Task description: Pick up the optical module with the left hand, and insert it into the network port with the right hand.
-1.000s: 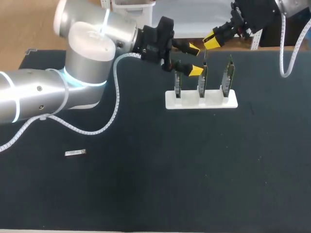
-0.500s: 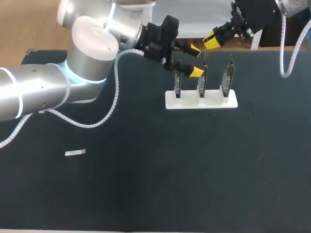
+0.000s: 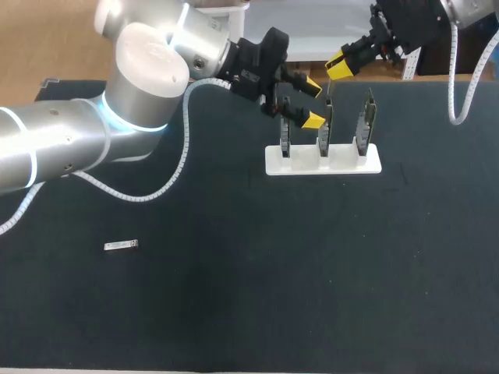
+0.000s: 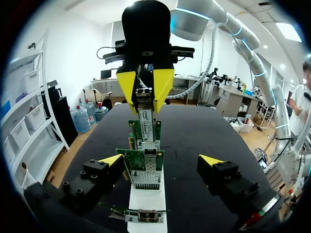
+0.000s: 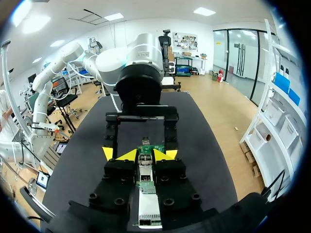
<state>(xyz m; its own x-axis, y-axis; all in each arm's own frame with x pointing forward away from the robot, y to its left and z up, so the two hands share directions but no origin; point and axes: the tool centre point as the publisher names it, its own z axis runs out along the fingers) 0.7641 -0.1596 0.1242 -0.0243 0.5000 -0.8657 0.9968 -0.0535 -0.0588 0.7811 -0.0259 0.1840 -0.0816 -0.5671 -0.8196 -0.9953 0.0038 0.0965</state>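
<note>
Beside the white rack of green cards (image 3: 323, 166) my left gripper (image 3: 312, 100) hangs spread, my right gripper (image 3: 340, 65) holds one optical module; the other small silver optical module (image 3: 121, 245) lies well apart, so I judge its pickup comes next.

I counted three green upright circuit cards (image 3: 326, 134), one white slotted plastic holder (image 3: 323, 163), two small silver metal optical modules (image 3: 121, 246), one black table (image 3: 312, 273). Yellow-tipped grippers: two, left gripper (image 3: 310, 101) and right gripper (image 3: 337, 66).
</note>
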